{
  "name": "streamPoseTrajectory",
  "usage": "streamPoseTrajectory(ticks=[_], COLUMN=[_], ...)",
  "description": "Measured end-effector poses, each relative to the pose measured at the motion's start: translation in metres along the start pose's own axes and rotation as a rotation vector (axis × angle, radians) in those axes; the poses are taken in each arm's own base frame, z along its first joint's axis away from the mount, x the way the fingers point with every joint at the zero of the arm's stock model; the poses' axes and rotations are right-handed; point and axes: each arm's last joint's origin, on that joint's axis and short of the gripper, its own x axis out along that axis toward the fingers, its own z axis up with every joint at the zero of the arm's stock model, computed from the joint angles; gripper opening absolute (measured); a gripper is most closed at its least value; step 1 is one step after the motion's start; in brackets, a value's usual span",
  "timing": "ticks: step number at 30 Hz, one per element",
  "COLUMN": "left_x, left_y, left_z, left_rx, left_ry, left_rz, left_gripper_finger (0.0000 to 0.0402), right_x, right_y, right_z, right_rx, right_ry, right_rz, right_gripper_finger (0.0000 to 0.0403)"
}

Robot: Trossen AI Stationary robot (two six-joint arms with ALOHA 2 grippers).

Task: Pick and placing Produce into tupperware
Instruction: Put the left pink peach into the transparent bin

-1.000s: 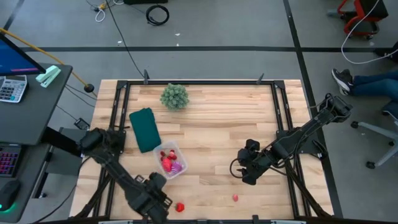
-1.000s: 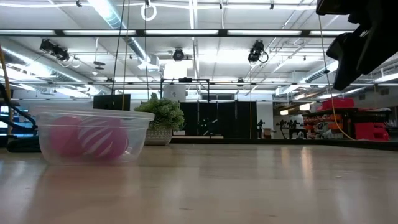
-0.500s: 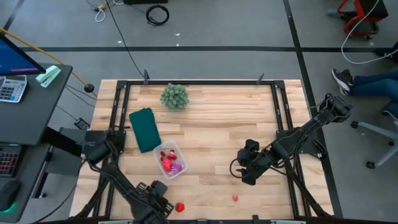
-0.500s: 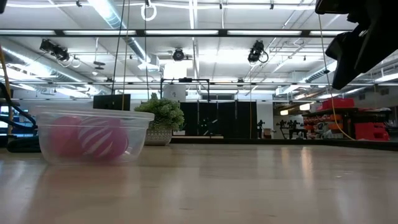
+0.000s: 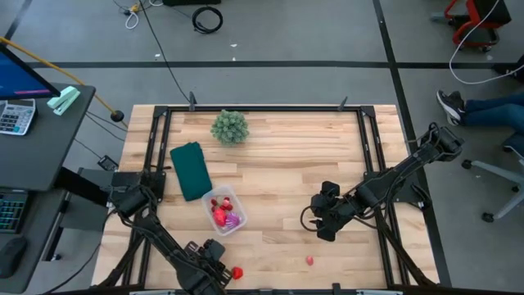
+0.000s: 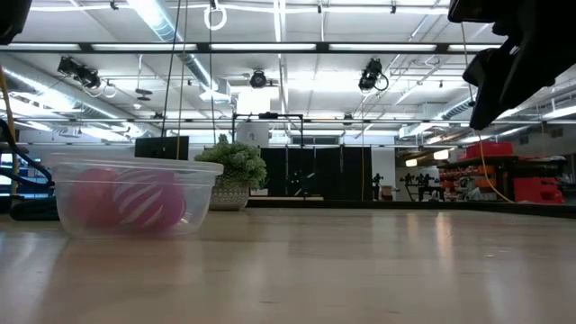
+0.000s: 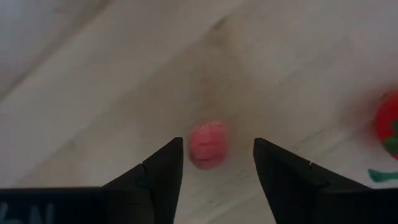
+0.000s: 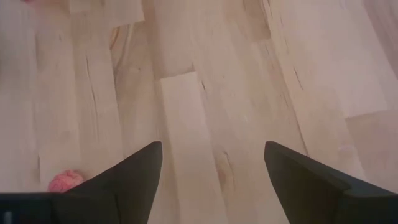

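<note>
A: Clear plastic tub (image 5: 223, 211) sits on the table (image 5: 278, 147) just beside the dark green flat piece (image 5: 191, 170). Contents: red pieces (image 5: 219, 210) and one purple piece (image 5: 234, 220).

B: Low view agrees: tub (image 6: 135, 193) shows a pink ball and a striped one inside. Loose produce?

A: Three items. A red strawberry (image 5: 237, 273) near the table's front edge, just beside the left pincer (image 5: 211, 264). A small pink berry (image 5: 310, 260) farther right, lying apart from both arms. Another under the left pincer.

B: Left pincer state?

A: Released. In the left wrist view its fingers (image 7: 155, 174) stand spread, and the other pink berry shows between them, just below, untouched. Strawberry (image 7: 388, 121) is at that picture's edge.

B: Right pincer?

A: Right pincer (image 5: 324, 221) hangs above bare wood, right of centre. Fingers (image 8: 130, 174) wide apart, nothing held; the berry (image 8: 65, 182) shows off to one side.

B: Other items?

A: Bushy pale-green plant (image 5: 230, 127) near the table's far edge.
</note>
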Motion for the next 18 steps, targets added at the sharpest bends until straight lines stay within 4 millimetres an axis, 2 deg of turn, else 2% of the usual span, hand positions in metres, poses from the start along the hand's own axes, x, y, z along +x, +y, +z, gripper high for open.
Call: streamPoseTrajectory(ticks=[10, 18], left_x=[0.0056, 0.0057], left_y=[0.0018, 0.0017], left_z=[-0.0002, 0.0004], left_rx=[0.013, 0.016], left_ry=[-0.017, -0.025], left_rz=[0.039, 0.037], left_gripper_finger=[0.0157, 0.0104], right_x=[-0.0001, -0.0001], right_y=[0.0003, 0.0002], right_z=[0.0003, 0.0003], right_rx=[0.002, 0.004], right_ry=[-0.003, -0.003], right_rz=[0.003, 0.003], right_gripper_finger=[0.0292, 0.0292])
